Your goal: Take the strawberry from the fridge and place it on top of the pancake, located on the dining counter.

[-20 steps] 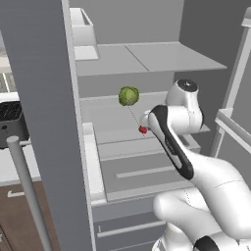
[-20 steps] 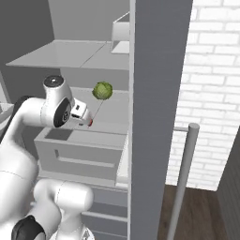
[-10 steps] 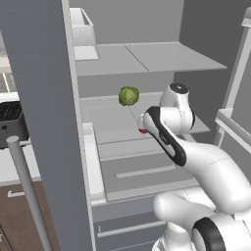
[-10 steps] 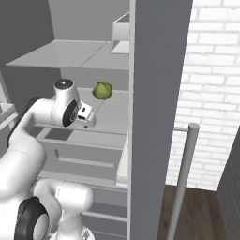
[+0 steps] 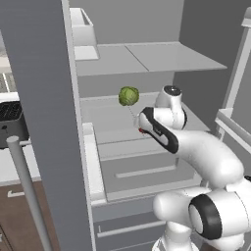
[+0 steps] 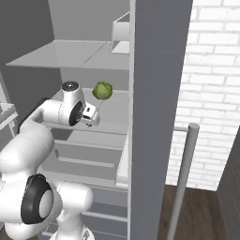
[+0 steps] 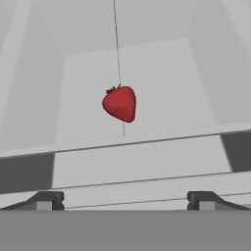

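One strawberry (image 7: 119, 103) on fridge (image 5: 147, 59) shelf | fingers (image 7: 44, 200) spread wide

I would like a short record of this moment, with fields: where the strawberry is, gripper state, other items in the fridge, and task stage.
strawberry: on a pale grey fridge shelf, ahead of the gripper, not held
gripper: open, fingers wide apart and short of the berry
fridge: door open, arm reaching inside
other items: green leafy ball on a shelf; white box on the shelf above
task stage: approach, the strawberry not yet grasped
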